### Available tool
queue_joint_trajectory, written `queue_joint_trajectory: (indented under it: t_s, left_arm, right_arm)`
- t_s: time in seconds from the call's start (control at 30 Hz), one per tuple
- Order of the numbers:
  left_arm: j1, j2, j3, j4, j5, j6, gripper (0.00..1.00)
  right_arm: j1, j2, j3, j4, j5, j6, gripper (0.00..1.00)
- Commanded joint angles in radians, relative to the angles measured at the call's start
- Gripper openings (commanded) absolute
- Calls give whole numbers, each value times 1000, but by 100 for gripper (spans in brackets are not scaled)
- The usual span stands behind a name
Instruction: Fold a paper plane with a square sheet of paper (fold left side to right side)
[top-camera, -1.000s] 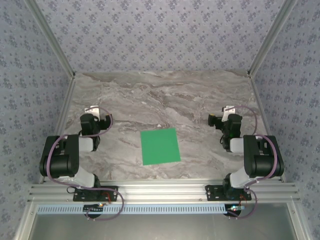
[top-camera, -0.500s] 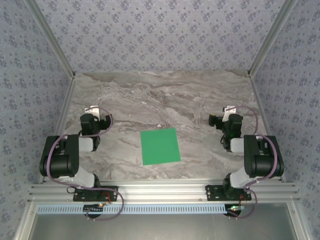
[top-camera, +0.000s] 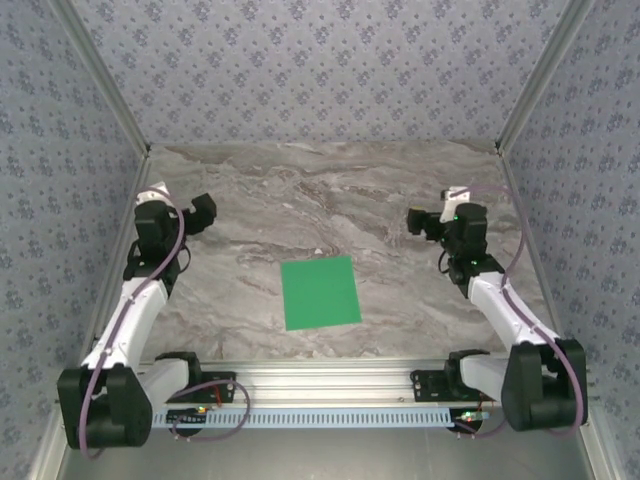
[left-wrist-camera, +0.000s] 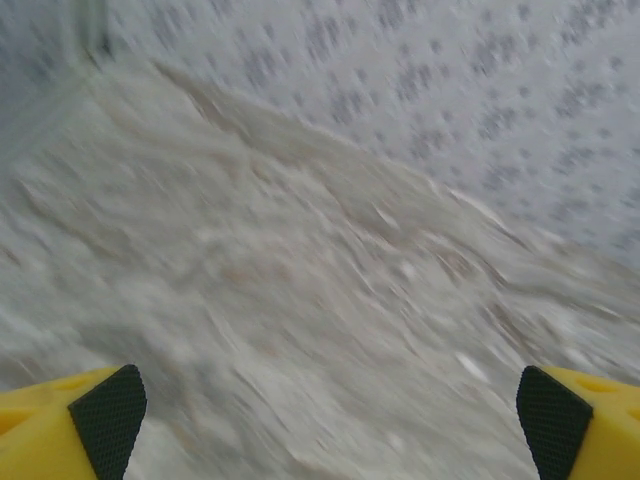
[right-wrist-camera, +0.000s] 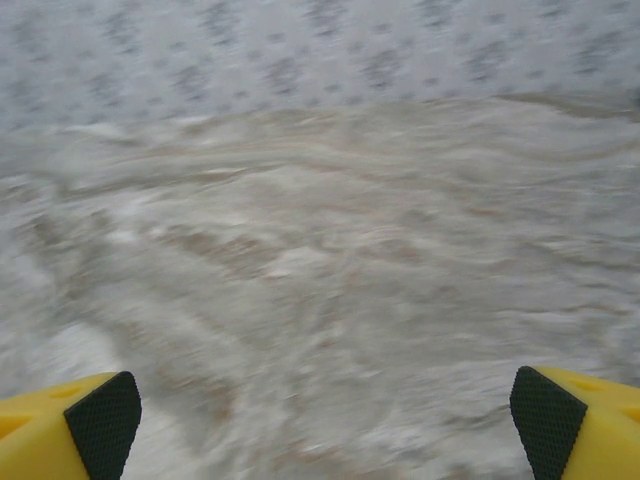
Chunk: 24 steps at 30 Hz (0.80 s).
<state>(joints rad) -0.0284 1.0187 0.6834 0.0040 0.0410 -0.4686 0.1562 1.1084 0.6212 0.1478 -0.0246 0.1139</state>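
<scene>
The square sheet of paper (top-camera: 320, 292) is bright green and lies flat on the marble table (top-camera: 330, 200), near the front edge and midway between the two arms. The paper plane is out of view. My left gripper (top-camera: 201, 213) hangs raised over the table's left side, well left of and beyond the sheet. It is open, its yellow fingers (left-wrist-camera: 108, 420) spread wide over bare marble. My right gripper (top-camera: 418, 222) hovers to the right of and beyond the sheet, also open, with its black pads (right-wrist-camera: 102, 425) far apart and nothing between them.
Patterned walls (top-camera: 320, 70) close in the table at the back and both sides, with metal posts (top-camera: 100, 75) in the corners. An aluminium rail (top-camera: 330, 380) runs along the near edge by the arm bases. Bare marble surrounds the sheet.
Both arms have unfolded from their tucked pose and lifted. The left gripper swung up and to the left, the right one slightly left and farther away. The green sheet has not moved.
</scene>
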Motion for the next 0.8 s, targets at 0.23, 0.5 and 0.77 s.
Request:
queue_joint_trajectory:
  t_s: [0.23,0.5,0.77]
  left_arm:
    - [-247,-16,-105,-255,194,-300,98]
    - [-271,-48,-94,-309,151,-285,98]
    - [-275,-95,-99,-351,113,-274,98]
  right_arm:
    - [621,173,132,-470,172,231,100]
    - [809,555,409,-586,153,245,100]
    - [782,765,557,-640,122,265,100]
